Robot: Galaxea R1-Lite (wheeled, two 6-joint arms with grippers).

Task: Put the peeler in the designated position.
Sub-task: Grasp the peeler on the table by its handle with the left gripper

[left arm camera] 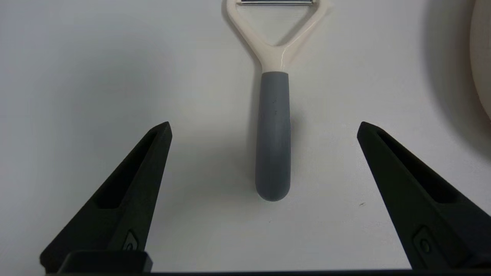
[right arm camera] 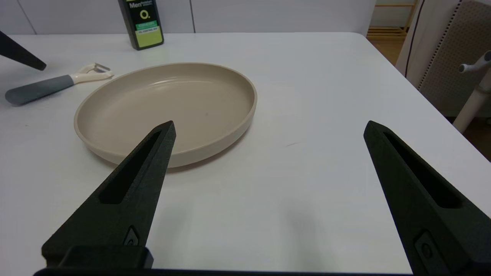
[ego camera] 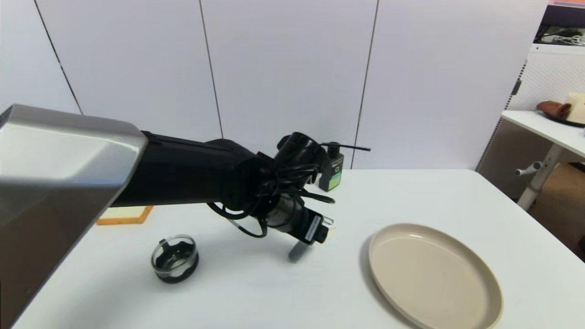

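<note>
I'm hovering the left gripper [left arm camera: 264, 130], fingers apart, straddling the peeler [left arm camera: 272, 145] handle for a clean pinch.

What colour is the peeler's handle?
Grey, with a cream-white head; the peeler shows best in the left wrist view.

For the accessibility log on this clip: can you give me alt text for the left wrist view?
The peeler lies flat on the white table, grey handle toward the camera, centred between the open left gripper fingers, untouched. The beige plate shows at one edge.
</note>
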